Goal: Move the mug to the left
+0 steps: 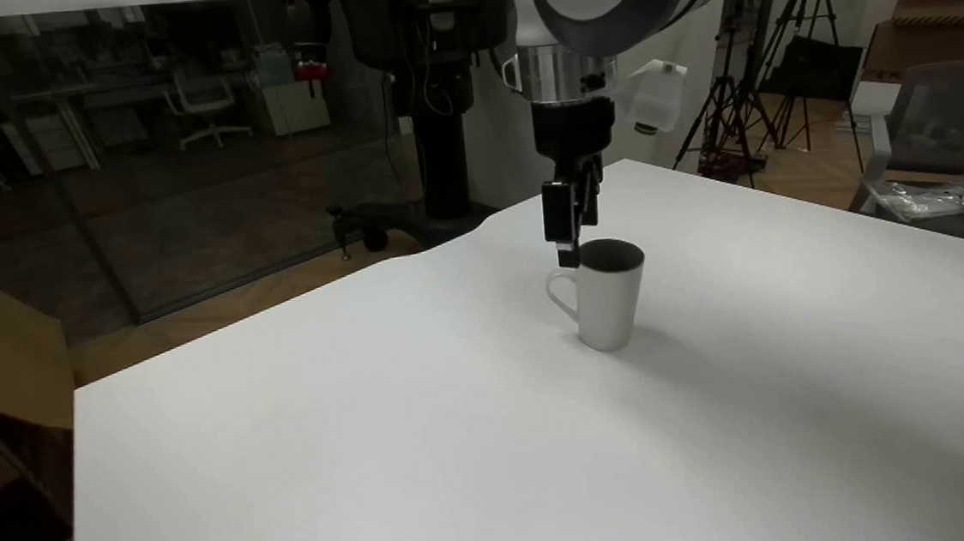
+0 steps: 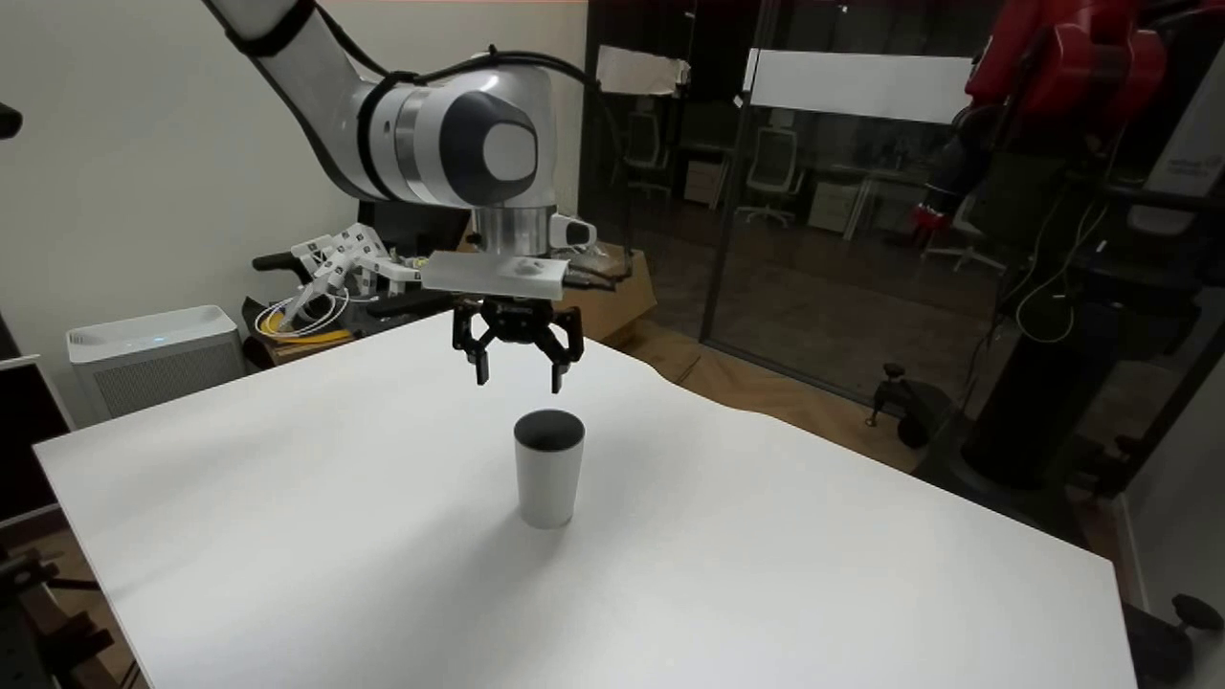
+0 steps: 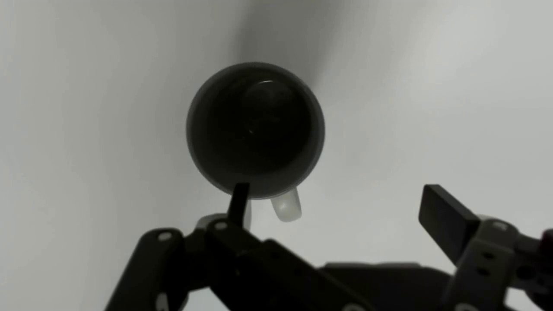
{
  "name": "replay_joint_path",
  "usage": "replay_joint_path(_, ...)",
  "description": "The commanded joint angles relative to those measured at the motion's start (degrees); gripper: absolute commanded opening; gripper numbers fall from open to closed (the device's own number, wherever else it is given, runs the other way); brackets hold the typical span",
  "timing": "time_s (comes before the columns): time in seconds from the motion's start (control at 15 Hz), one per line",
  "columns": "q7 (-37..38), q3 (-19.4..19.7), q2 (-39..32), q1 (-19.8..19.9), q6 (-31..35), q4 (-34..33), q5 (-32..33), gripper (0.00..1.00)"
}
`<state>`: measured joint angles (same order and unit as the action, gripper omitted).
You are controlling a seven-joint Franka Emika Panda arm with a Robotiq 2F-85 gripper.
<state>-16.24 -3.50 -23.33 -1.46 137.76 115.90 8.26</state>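
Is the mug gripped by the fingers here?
No, in an exterior view the fingers are spread apart, with white tabletop showing between them and the mug.

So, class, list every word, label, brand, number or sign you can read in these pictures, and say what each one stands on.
No text can be read in any view.
Mug: no lettering on the sides that show.
Grey panel at the far right of an exterior view: faint marking, too blurred to read.
White jointed frame in an exterior view: dark marks, too small to tell whether they are text.
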Motion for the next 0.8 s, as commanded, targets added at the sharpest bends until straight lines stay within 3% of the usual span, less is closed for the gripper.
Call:
replay_joint_path(0.0,0.16,-1.09,0.78,-0.55,2.79,2.16,-0.16,1.0)
replay_joint_path(0.73,1.46,-1.89,5.72,2.11,18.49,16.35,-9.14,1.0)
